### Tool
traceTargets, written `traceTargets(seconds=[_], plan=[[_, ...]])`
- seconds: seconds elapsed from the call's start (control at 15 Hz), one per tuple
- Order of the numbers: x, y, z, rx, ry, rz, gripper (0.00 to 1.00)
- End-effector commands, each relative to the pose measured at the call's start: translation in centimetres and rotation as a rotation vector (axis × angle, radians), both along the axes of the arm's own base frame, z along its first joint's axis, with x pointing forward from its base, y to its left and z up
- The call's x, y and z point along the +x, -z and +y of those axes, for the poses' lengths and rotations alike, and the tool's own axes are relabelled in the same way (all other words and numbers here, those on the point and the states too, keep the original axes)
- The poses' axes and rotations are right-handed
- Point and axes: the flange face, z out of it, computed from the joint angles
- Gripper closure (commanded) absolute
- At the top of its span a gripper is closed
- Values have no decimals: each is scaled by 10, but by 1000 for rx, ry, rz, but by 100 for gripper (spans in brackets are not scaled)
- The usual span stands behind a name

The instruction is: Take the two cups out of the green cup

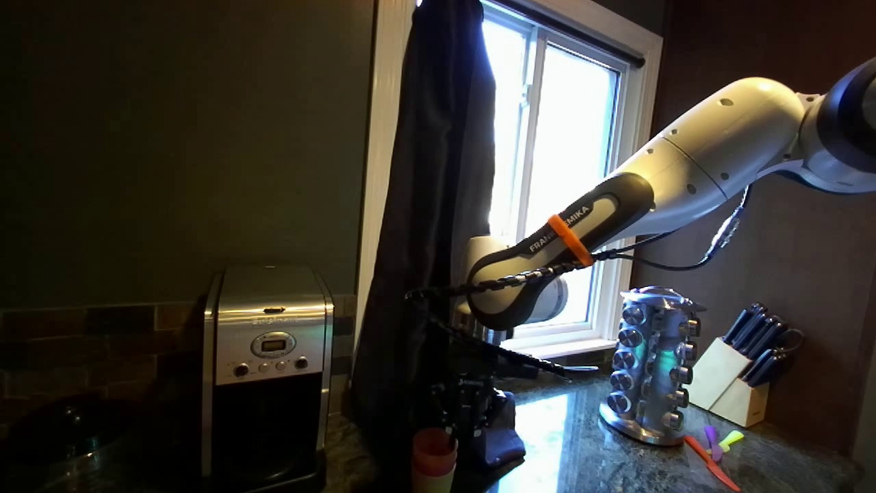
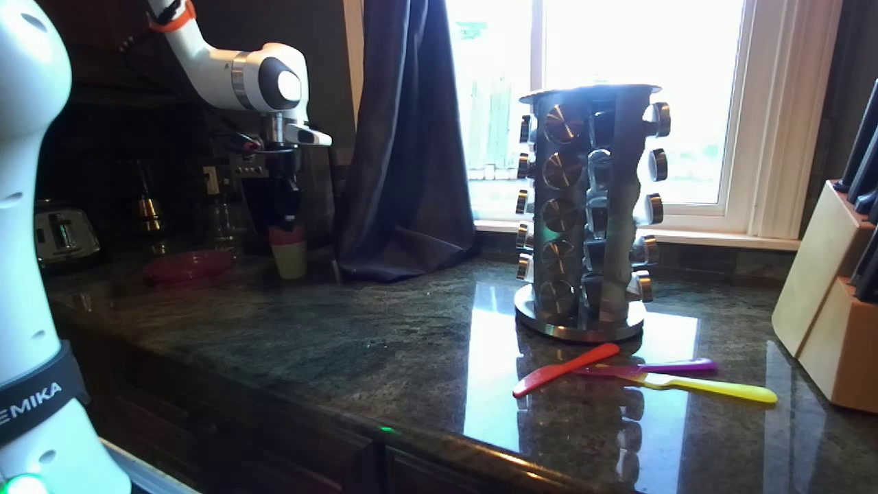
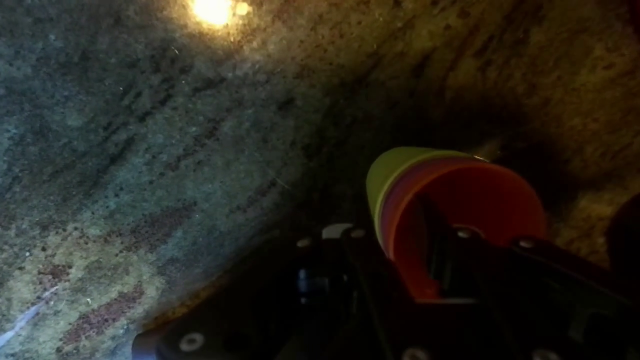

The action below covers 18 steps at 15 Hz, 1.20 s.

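In an exterior view the robot arm point(image 1: 674, 174) carries FRANK and EMIKA, parted by an orange band point(image 1: 571, 239). By the front edge of the countertop point(image 2: 309, 336), its dark collar point(image 2: 68, 376) shows EMIKA. Toward the back edge, a coffee maker point(image 1: 270, 370) bears lettering too faint to read surely; its display point(image 1: 274, 346) is too small.

I am counting three cups point(image 3: 475, 192) and three plastic knives point(image 2: 675, 367); then I am tallying single things: one spice rack point(image 2: 623, 213), one knife block point(image 1: 716, 378), one coffee maker point(image 1: 270, 375), one toaster point(image 2: 66, 233), one red dish point(image 2: 188, 266), one curtain point(image 2: 418, 151) and one window point(image 2: 617, 51).
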Motion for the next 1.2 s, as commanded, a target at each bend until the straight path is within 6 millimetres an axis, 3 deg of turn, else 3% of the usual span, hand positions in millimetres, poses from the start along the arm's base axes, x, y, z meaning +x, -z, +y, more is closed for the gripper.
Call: traceTargets(seconds=[0.0,0.07,0.33,0.47,0.6,0.67,0.8,0.87,1.13], plan=[[5,7,3,11,20,-13,75],[6,8,3,12,22,-17,77],[9,12,5,15,25,-26,68],[10,14,6,16,25,-32,68],[10,15,6,16,26,-35,77],[10,15,6,10,28,-36,95],[8,12,7,8,29,-40,95],[7,9,8,11,31,-45,100],[-1,-14,18,11,59,-46,99]])
